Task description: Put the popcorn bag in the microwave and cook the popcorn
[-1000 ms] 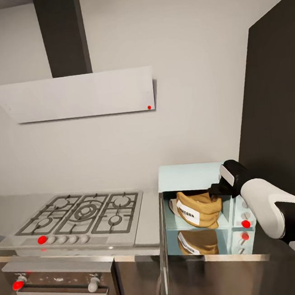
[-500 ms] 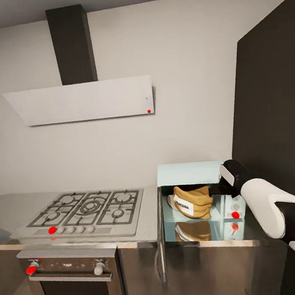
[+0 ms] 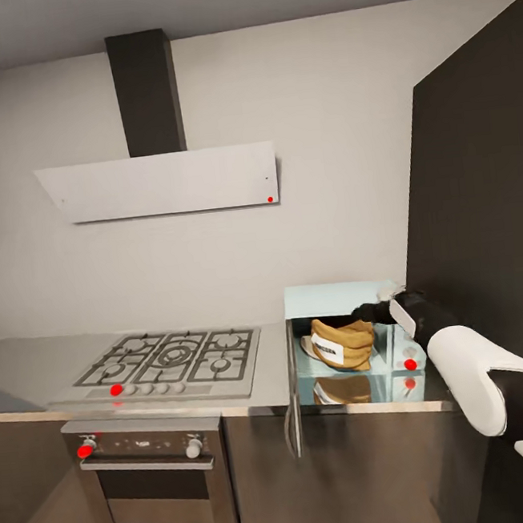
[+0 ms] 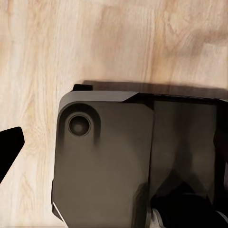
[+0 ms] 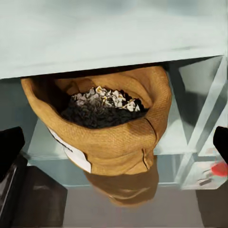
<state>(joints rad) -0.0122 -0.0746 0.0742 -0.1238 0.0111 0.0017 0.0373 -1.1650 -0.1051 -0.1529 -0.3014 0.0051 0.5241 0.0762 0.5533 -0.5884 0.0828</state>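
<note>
— Where's the popcorn bag (image 3: 343,345)?

— Inside the microwave (image 3: 346,341), on its floor, tilted, label facing out. Door (image 3: 290,395) swung wide open. Microwave itself on the countertop (image 3: 270,377), just beside the gas hob (image 3: 172,363).

— Contents?

— From the right wrist view, a mouth open toward the camera, with popcorn (image 5: 102,107) heaped inside: mostly dark bits, some pale ones on top.

— Handling?

— Probably soft and light. Woven cloth, slumping sides, a rolled rim. Likely to fold or tip under a push, and could spill through the open mouth. Best taken at the rolled rim or by pinching the upper wall, not the belly.

— Right gripper (image 3: 377,312)?

— Just outside the microwave's opening, at its upper corner by the knobs. Fingers apart and holding nothing, judging by the two dark tips at the edges of the wrist view.

— Left gripper (image 4: 9,149)?

— Hard to judge. One dark tip over wood floor (image 4: 71,42) and a dark part of the robot's base (image 4: 104,161); cannot tell whether spread or closed.

— Anything else hidden?

— Bag's base merged with its reflection below. Label text too small to read.
</note>
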